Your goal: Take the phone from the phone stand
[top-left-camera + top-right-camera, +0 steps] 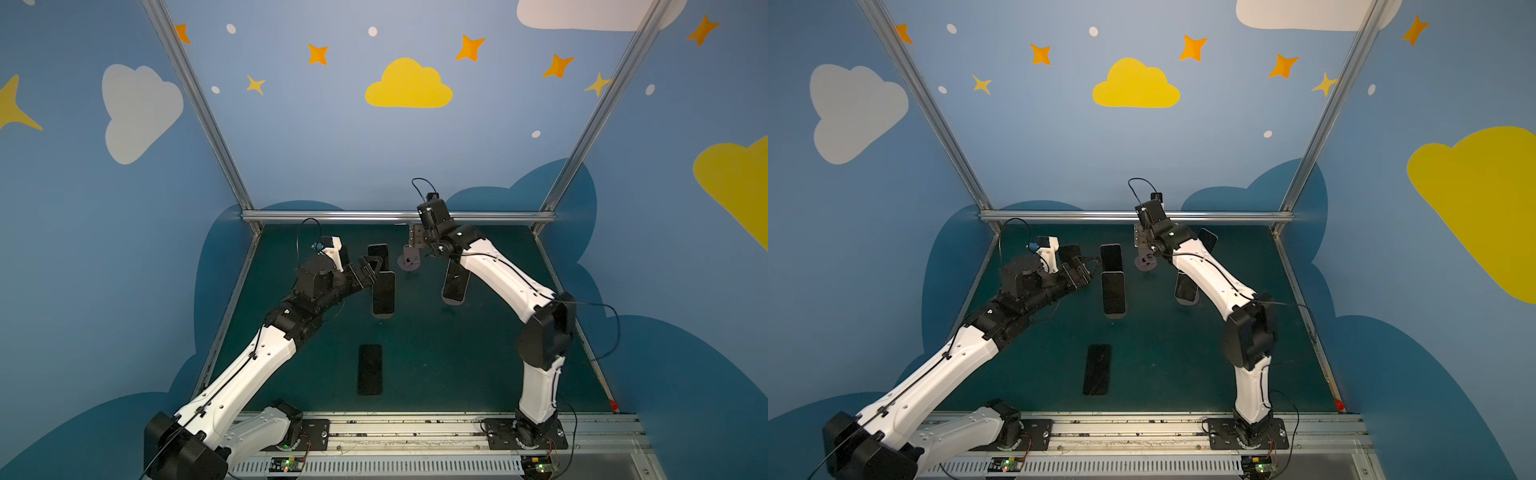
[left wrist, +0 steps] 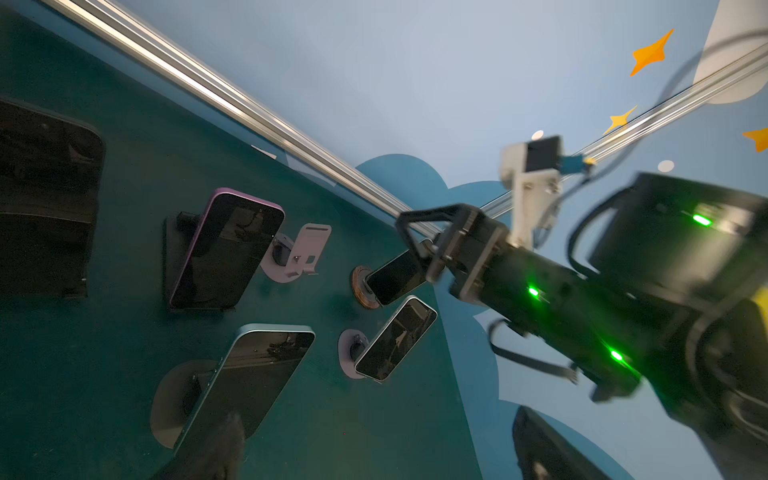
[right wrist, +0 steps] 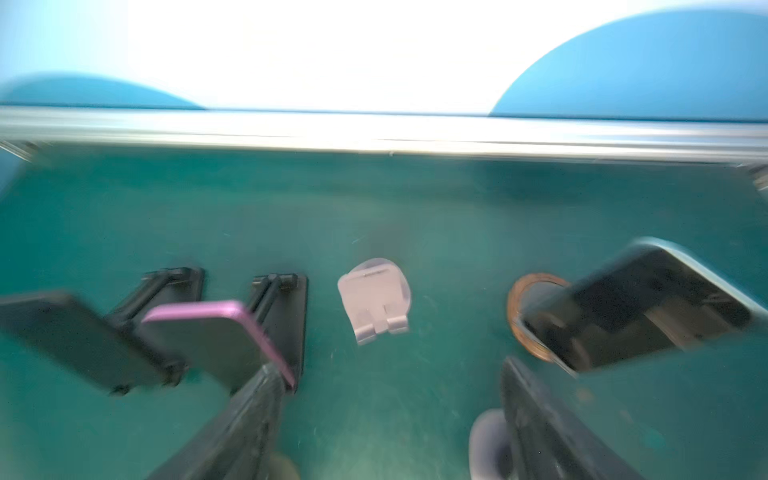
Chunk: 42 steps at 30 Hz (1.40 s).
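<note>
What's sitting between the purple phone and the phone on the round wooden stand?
An empty pale stand, with no phone on it; both wrist views show it.

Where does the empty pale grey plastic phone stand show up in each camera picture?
In a top view: the empty pale grey plastic phone stand sits far mid-table.
In a top view: same spot.
Left wrist: it stands beside the purple-edged phone.
Right wrist: it stands between that phone and a copper-rimmed stand.
Shared landmark: the silver aluminium rail behind it.
</note>
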{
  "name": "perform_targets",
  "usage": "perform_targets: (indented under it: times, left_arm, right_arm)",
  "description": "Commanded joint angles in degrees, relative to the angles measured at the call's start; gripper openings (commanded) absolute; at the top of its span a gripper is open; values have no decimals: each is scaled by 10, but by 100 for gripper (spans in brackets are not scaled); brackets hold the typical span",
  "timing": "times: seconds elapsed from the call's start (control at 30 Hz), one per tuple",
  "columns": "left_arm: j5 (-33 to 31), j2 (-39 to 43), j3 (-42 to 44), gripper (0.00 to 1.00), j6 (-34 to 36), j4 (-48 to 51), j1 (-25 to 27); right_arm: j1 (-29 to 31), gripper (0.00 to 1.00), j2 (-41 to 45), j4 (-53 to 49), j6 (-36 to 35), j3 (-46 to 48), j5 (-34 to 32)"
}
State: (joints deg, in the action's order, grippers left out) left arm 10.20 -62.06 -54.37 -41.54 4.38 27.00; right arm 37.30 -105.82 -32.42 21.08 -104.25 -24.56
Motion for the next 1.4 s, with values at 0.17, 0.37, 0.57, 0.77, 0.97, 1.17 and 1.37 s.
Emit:
perform_targets:
  times: [0.17, 0.37, 0.57, 0.77, 0.97, 1.17, 1.37]
  left_arm:
    - [12, 12, 13, 100, -13, -29, 4]
    - [36, -5, 15, 100, -10, -39, 60]
    - [38, -53, -2, 100, 13, -14, 134]
    - [14, -58, -10, 100, 25, 7, 147]
    - [-36, -40, -7, 100, 30, 20, 147]
    - [-34, -38, -8, 100, 26, 22, 147]
    - [-28, -38, -8, 100, 23, 20, 148]
  right_arm:
    - [8, 82, 253, 79, 64, 313, -43]
    - [5, 81, 352, 82, 34, 416, -73]
    - [-13, 84, 337, 74, 20, 427, -45]
    - [-38, 93, 265, 35, 42, 363, -48]
    - [-51, 93, 189, 17, 77, 309, -60]
    - [-52, 93, 136, 11, 124, 273, -91]
    - [-48, 93, 115, 0, 161, 274, -130]
